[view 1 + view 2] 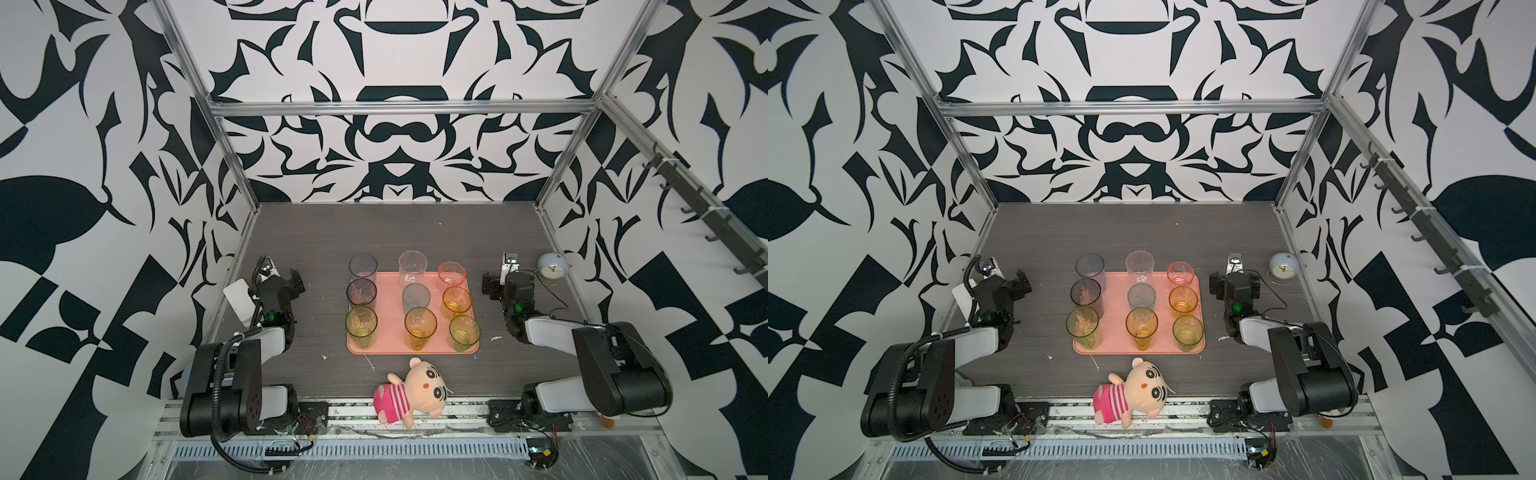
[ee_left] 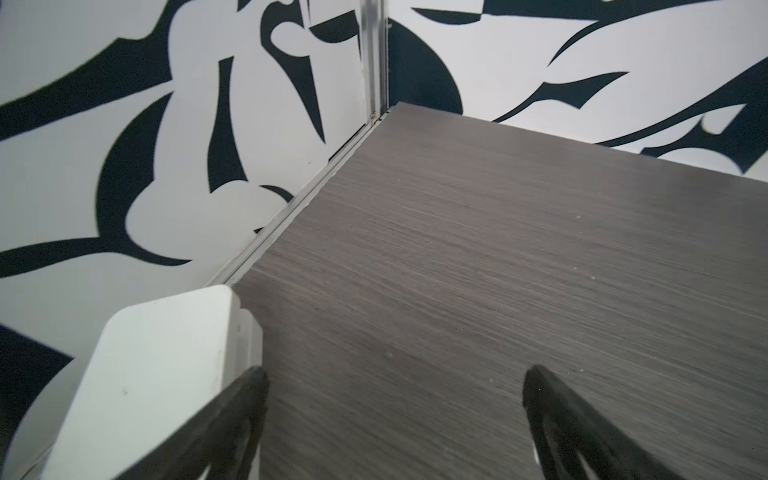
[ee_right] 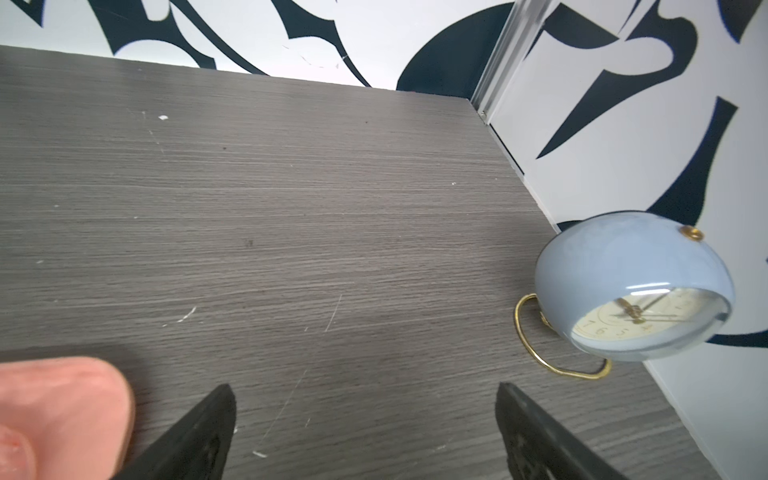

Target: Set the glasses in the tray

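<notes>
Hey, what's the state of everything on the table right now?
Nine see-through tinted tumblers: upright, three rows of three.
Flat salmon-pink rectangular tray: fully loaded.
Pink-striped plush doll: lying down.
Round pale-blue clock: standing upright.
Left pincer: open, empty.
Right pincer: open, empty.

Blk/wht arms (image 1: pixel 249 374), blk pincers (image 2: pixel 395 376) (image 3: pixel 365 390), green LEDs (image 1: pixel 270 318)

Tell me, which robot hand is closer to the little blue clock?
The right. The right gripper sits open just beside the clock, on the same side of the tray. The left gripper is open far across the tray, by the white box.
</notes>
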Action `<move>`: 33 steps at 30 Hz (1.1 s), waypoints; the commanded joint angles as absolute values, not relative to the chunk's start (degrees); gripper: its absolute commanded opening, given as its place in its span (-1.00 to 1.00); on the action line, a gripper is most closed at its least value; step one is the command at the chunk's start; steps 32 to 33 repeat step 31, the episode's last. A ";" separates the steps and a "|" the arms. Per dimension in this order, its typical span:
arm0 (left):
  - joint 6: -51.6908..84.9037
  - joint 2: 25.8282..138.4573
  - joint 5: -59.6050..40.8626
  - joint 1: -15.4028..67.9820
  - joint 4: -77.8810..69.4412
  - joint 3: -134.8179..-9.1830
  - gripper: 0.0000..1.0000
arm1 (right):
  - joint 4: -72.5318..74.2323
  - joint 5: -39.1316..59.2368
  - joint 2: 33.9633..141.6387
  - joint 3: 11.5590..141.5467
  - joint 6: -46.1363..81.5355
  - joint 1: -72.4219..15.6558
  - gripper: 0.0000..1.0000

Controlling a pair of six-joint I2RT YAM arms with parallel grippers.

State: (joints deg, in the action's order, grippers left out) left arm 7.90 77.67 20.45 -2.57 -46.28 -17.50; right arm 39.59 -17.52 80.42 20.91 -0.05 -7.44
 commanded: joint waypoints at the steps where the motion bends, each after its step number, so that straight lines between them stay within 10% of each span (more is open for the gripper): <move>1: 8.36 81.39 16.88 -2.76 -53.70 -16.80 0.99 | 46.34 -15.57 80.77 19.60 -0.48 -7.05 1.00; 33: 8.71 88.80 18.23 -2.55 -53.88 -20.35 0.99 | 52.33 -10.49 88.99 20.20 -0.19 -5.72 1.00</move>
